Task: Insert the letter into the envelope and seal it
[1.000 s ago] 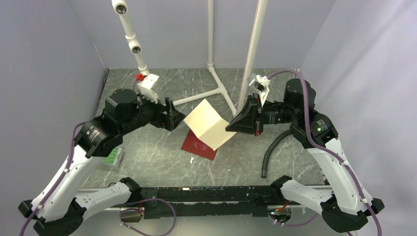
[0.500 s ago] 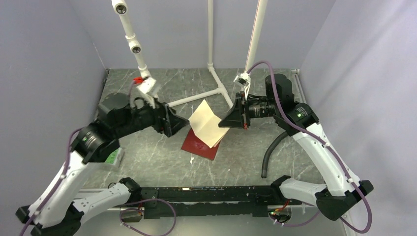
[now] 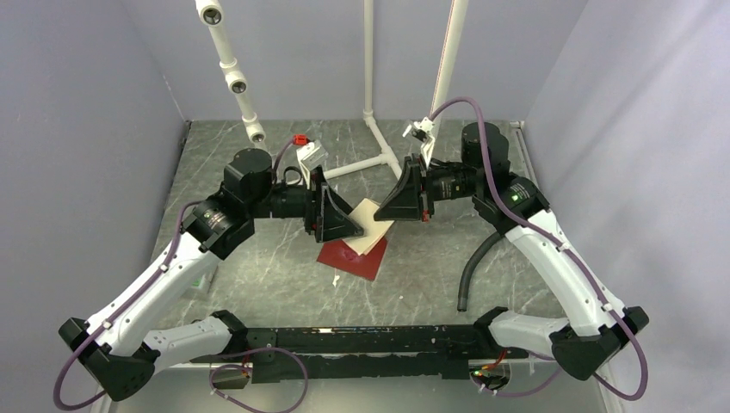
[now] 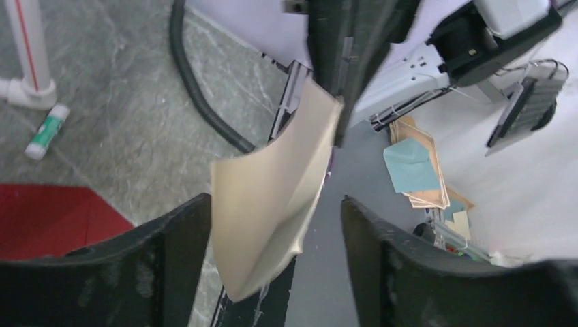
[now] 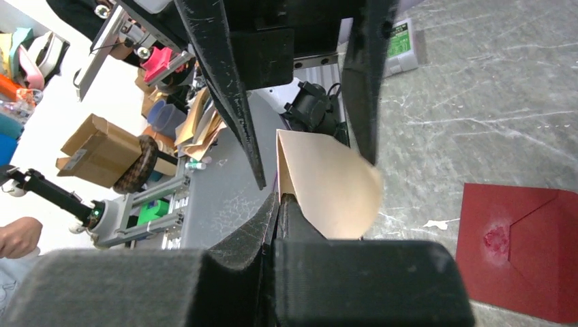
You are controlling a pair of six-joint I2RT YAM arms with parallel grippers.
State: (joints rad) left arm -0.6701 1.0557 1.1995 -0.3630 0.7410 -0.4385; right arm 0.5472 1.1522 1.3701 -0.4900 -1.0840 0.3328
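Right pincer (image 5: 278,204) clamped the bent letter (image 5: 330,184); left pincer (image 4: 272,211) stood open astride it. Envelope (image 3: 346,256) lay on the surface (image 3: 275,268).

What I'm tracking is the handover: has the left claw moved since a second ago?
Yes. The left claw has shifted right, toward the dark red paper envelope, now overlapping its upper-left edge.

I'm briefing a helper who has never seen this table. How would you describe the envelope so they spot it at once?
Look to the middle of the grey marbled table. The envelope lies flat there, partly covered from above by the letter that the right gripper holds. It is the only dark red paper; the letter is pale peach.
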